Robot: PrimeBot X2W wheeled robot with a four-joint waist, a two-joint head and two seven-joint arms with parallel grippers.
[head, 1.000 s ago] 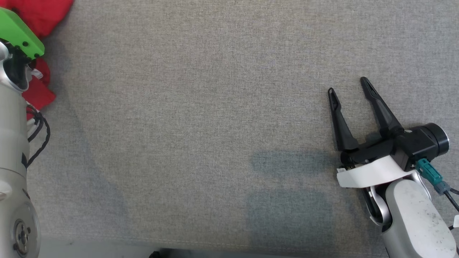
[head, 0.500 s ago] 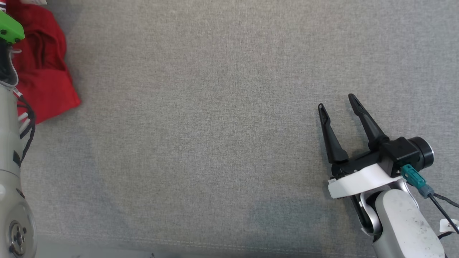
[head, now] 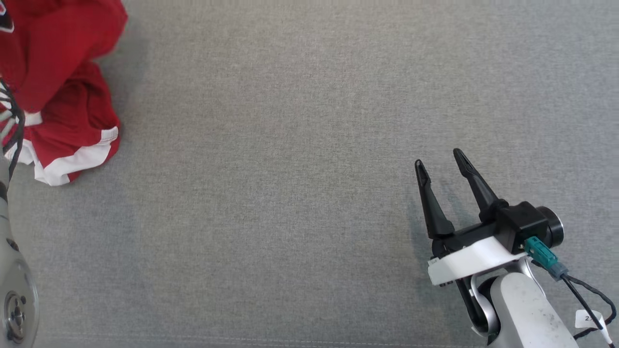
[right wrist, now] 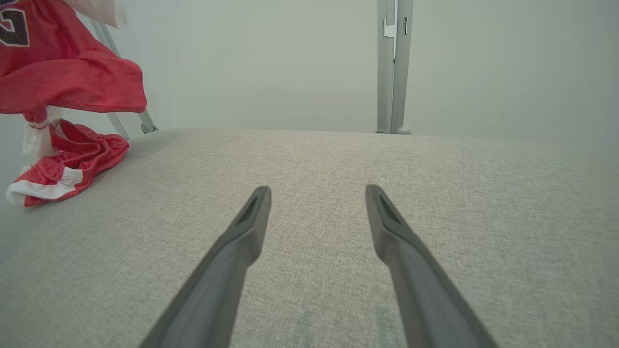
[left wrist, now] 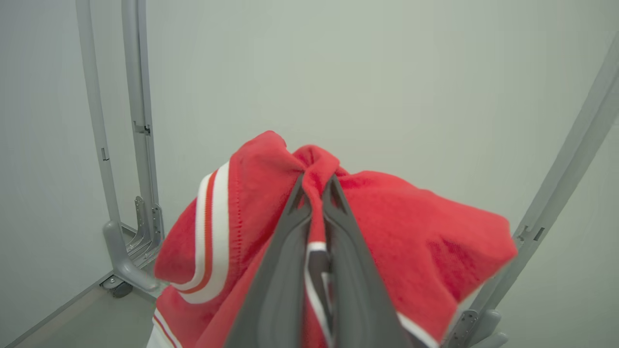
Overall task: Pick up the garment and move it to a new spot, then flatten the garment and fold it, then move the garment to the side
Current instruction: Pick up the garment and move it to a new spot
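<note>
The garment (head: 63, 82), red with white trim, is located at the far left corner of the grey cloth-covered counter (head: 290, 145). In the left wrist view a gathered fold of it is seen pinched by the left hand (left wrist: 314, 181), whose fingers are pressed together on the cloth, with the rest draped around and below them. In the right wrist view the upper part is seen lifted clear while the lower hem (right wrist: 43, 186), white-banded, is found resting on the counter. The long axis is therefore taken to run roughly upright, from the grip down to the surface. The right hand (head: 439, 159) is held spread and empty over the near right part of the counter, fingers pointed toward the far edge, well apart from the garment. The garment is thus placed to the left of and beyond the right hand, with bare counter between. Judgement: the left arm is the nearer and is already engaged. The carry to a new spot is expected to be directed toward the middle of the counter. Drag is risked unless the hem is raised clear first.
</note>
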